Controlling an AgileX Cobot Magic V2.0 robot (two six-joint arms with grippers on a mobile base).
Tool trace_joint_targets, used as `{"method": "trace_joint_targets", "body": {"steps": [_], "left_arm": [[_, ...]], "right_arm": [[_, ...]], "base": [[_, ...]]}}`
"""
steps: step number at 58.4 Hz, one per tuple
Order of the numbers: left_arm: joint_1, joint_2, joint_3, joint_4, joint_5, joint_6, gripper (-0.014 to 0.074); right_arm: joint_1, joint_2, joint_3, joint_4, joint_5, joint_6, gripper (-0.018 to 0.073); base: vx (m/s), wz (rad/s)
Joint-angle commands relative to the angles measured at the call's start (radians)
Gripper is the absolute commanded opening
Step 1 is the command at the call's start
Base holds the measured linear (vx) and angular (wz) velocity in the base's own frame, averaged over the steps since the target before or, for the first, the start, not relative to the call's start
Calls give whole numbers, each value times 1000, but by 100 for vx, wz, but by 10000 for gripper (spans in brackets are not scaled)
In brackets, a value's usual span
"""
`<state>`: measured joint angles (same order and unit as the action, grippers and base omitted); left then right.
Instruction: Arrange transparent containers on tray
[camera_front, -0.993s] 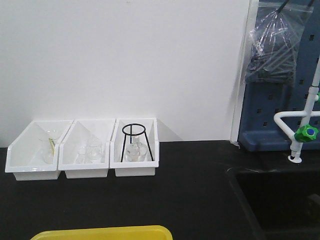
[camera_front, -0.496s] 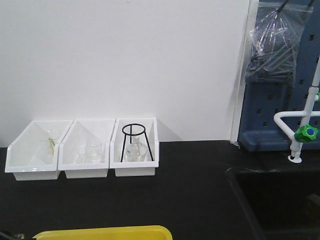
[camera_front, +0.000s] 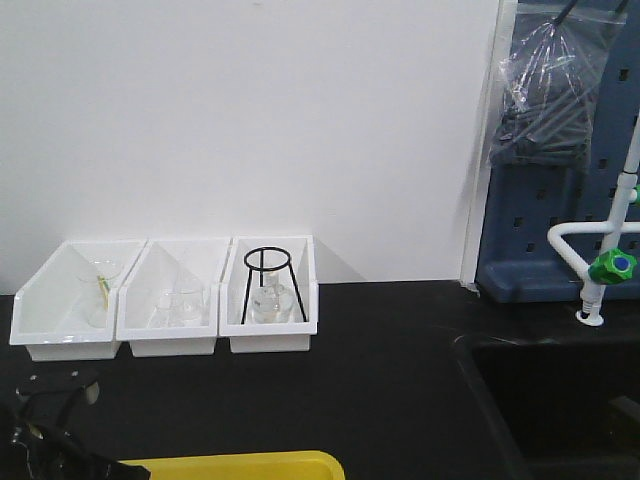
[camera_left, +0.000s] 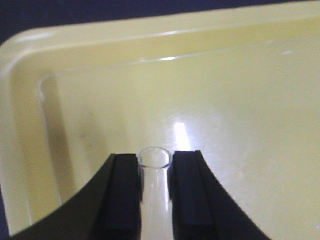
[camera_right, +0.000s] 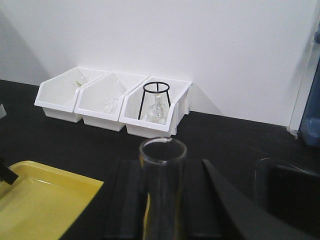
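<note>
My left gripper (camera_left: 155, 161) is shut on a slim clear test tube (camera_left: 155, 200), its round rim pointing out past the black pads (camera_left: 125, 192). It hangs over the bright-yellow tray (camera_left: 235, 100), near a rounded corner. My right gripper (camera_right: 162, 167) is shut on a wider clear tube (camera_right: 162, 205), above the black counter just right of the tray (camera_right: 40, 200). In the front view the left arm (camera_front: 50, 430) shows at the lower left, by the tray's far rim (camera_front: 250, 462). More clear glassware (camera_front: 270, 300) sits in the white bins.
Three white bins (camera_front: 165, 335) stand in a row against the back wall; the right one holds a black wire tripod (camera_front: 268, 280). A sink (camera_front: 560, 400) with a green-handled tap (camera_front: 605, 265) lies to the right. Black counter (camera_front: 380, 380) spreads between bins and tray.
The left arm has risen into the front view at the lower left and now covers the tray's left corner. Bins and glassware have not moved.
</note>
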<state>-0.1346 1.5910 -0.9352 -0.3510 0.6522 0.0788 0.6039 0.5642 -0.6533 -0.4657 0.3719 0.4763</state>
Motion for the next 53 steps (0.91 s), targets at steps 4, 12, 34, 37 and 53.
{"method": "trace_joint_targets", "body": {"steps": [4,12,34,37,53], "left_arm": [[-3,21,-32,13,-40,-16,2],[-3,71,-32,32,-76,-25,4],[-3,120,-32,36,-156,-33,142],[-3,120,-32,37,-160,-30,184],[-3,120,-32,65,-175,-31,412]], "right_arm": [[-1,6,-28,-13,-68,-8,-11],[-1,6,-28,-13,-68,-8,-11],[-1,6,-28,-9,-69,-8,-11],[-1,6,-28,-8,-69,-8,-11],[-1,6,-28,-8,-69,-8,-11]], "base": [[0,0],[0,0],[0,0],[0,0],[0,0]]}}
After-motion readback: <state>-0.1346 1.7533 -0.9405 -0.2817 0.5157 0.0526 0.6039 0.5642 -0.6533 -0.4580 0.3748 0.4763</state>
